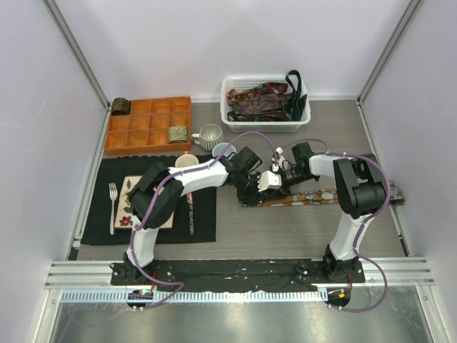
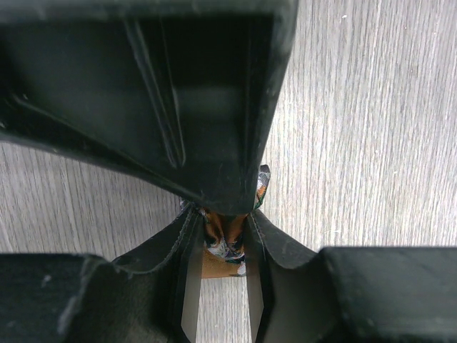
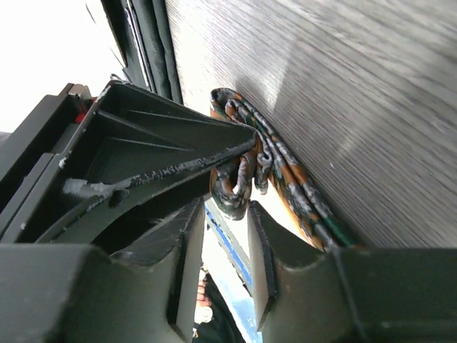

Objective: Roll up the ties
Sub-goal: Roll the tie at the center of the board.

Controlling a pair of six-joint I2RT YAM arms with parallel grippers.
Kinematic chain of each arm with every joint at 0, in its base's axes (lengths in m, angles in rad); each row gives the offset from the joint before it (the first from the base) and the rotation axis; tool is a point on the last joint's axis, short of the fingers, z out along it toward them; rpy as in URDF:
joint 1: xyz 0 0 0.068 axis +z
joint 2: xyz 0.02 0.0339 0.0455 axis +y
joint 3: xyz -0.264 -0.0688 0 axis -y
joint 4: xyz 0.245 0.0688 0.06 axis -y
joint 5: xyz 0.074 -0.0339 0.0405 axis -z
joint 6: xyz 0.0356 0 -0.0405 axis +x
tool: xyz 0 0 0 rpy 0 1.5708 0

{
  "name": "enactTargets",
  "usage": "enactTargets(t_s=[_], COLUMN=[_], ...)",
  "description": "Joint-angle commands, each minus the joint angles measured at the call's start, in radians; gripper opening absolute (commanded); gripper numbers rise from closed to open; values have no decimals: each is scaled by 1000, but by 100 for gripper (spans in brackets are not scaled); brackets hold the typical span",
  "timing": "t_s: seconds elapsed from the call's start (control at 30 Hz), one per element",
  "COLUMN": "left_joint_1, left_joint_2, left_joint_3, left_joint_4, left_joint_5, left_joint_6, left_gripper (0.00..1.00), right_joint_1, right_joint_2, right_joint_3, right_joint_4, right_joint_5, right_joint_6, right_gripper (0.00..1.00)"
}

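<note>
White-and-black left arm, matching right arm, looping purple cables, matte black pincer fingers

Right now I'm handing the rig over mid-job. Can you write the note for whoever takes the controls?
Left gripper: shut on one end of the patterned tie.
Right gripper: jaws apart, the tie's folded end at its tips, no firm grip visible.
Ties: this one lies stretched along the table. Unrolled ties fill the white basket. Two rolled coils sit in the orange tray.
Done: two coils.
Left: roll this tie, then the basket's.
</note>
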Motion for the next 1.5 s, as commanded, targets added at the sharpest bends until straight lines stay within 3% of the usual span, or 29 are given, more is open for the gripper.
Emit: enactTargets(t_s=[0.0,0.13,0.33,0.6,0.77,1.03,1.23,1.33,1.47], left_joint_1=[-5,-4,-2,49,72,78,76,73,52], left_joint_2=[25,22,-22,-163,-207,-158,-134,-164,-164], left_joint_3=[6,5,-29,-208,-290,-259,-213,-204,-159], left_joint_4=[-50,-59,-41,190,277,292,240,227,223], left_joint_5=[-28,-21,-13,-8,1,58,96,125,137], left_joint_6=[6,12,-2,-89,-108,-126,-100,-97,-125], left_gripper=[31,32,47,69,73,71,55,40,33], right_joint_1=[17,17,12,4,-3,-3,-3,-3,-2], right_joint_2=[-10,12,35,102,132,132,133,133,138], right_joint_3=[3,38,98,107,93,86,81,80,80], right_joint_4=[48,-12,-107,-150,-139,-112,-107,-103,-98], right_joint_5=[-19,38,118,174,211,207,216,224,230], right_joint_6=[28,-22,-128,-220,-225,-208,-200,-197,-191], right_gripper=[29,1,1,1,1,1,1,1,1])
